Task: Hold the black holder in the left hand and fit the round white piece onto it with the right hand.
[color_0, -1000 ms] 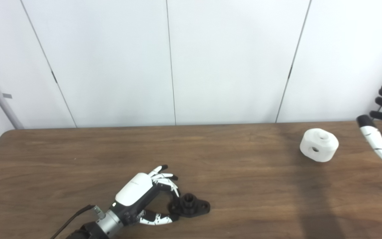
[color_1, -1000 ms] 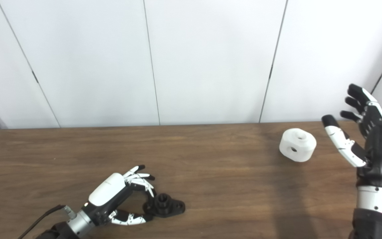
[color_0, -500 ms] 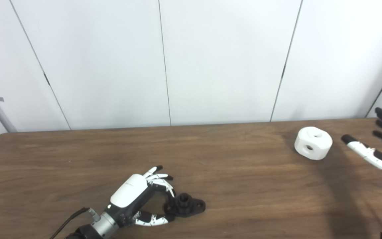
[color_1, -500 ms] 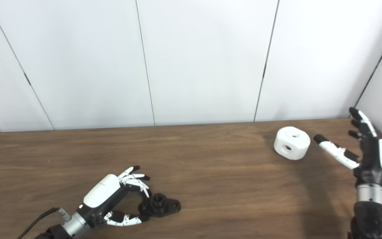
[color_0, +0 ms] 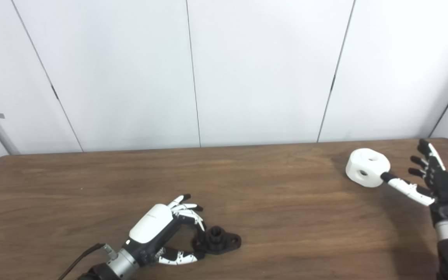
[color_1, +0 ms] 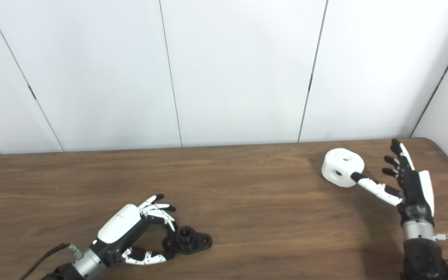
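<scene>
The black holder (color_0: 221, 241) lies flat on the brown table (color_0: 278, 217) near the front, its round boss pointing up. My left hand (color_0: 157, 230) rests on the table just left of it, open, with curled fingers above and the thumb below the holder's left lug. The holder stays on the table. The round white piece (color_0: 366, 167), with a hole on top and one in its side, sits at the far right. My right hand (color_0: 441, 186) is open beside it on the right, fingers spread, thumb tip at the piece's lower right edge.
White wall panels (color_0: 263, 70) stand directly behind the table's back edge. The table's rounded right corner (color_1: 438, 146) lies just past my right hand. Bare wood stretches between the holder and the white piece. A cable (color_0: 80, 258) trails from my left wrist.
My right hand has come down and moved left, from raised at the picture's right edge to beside the white piece, thumb reaching it. The camera shifted slightly. The left hand and holder stayed put.
</scene>
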`<state>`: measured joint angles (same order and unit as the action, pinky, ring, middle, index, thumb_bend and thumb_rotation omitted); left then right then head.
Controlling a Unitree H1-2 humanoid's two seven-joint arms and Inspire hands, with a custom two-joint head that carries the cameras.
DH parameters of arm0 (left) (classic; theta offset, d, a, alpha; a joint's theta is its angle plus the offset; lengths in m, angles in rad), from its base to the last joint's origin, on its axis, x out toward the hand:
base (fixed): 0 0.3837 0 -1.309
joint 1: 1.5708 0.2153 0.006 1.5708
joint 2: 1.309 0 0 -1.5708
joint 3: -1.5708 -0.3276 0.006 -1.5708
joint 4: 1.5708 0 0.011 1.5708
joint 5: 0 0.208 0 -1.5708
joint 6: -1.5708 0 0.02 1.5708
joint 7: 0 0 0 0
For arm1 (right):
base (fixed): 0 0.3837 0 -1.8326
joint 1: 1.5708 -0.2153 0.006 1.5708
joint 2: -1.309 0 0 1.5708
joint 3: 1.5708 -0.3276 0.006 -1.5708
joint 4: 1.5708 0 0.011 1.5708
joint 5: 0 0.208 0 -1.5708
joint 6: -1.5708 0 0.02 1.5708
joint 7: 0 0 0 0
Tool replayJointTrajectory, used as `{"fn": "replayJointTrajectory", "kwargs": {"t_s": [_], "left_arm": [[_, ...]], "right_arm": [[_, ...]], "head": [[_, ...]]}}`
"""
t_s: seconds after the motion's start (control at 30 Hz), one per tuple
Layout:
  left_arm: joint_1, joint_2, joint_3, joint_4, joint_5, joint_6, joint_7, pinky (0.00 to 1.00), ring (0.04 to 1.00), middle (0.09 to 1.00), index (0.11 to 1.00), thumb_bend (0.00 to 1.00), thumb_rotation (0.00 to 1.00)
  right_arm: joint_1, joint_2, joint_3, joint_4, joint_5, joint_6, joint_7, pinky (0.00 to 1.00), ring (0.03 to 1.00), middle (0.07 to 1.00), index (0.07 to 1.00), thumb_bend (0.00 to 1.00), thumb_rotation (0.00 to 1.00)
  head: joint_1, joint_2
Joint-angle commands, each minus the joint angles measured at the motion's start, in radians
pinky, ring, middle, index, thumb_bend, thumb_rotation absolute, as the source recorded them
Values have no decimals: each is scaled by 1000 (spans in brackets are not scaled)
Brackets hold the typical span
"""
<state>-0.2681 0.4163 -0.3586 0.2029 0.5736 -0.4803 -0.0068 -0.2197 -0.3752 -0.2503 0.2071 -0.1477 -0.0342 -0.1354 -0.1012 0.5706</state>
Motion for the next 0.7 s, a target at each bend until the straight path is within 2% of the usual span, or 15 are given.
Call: {"fn": "replayJointTrajectory", "kwargs": {"t_s": [0.0, 0.07, 0.1, 0.27, 0.33, 0.5, 0.67], "left_arm": [[-6, 26, -13, 17, 8, 11, -6, 986, 835, 647, 483, 521, 47], [-6, 28, -14, 16, 4, 11, -2, 983, 834, 646, 483, 521, 47], [-7, 30, -17, 17, 0, 11, 3, 977, 832, 645, 483, 521, 47], [-9, 40, -30, 18, -18, 11, 14, 966, 826, 639, 482, 521, 46], [-12, 47, -36, 19, -24, 11, 17, 965, 826, 639, 482, 520, 46], [-19, 60, -53, 26, -37, 11, 29, 962, 825, 637, 482, 520, 46], [-22, 66, -64, 23, -39, 11, 42, 943, 817, 636, 482, 520, 46]], "right_arm": [[-29, -25, 15, -59, -33, 29, 0, 852, 947, 965, 942, 797, 412], [-31, -28, 28, -66, -38, 64, 13, 856, 956, 978, 945, 810, 441], [-35, -30, 32, -58, -38, 71, 15, 873, 978, 991, 951, 809, 417], [-42, -27, 45, -68, -43, 118, 22, 819, 981, 1000, 945, 854, 407], [-43, -31, 58, -79, -63, 138, 21, 797, 952, 986, 945, 870, 427], [-53, -55, 96, -63, -133, 142, 11, 725, 933, 994, 946, 894, 480], [-71, -69, 111, -32, -177, 95, -17, 746, 939, 1000, 941, 908, 477]], "head": [[-5, -1], [-8, 0], [-9, 0], [-31, 2], [-38, -1], [-59, -4], [-68, -3]]}}
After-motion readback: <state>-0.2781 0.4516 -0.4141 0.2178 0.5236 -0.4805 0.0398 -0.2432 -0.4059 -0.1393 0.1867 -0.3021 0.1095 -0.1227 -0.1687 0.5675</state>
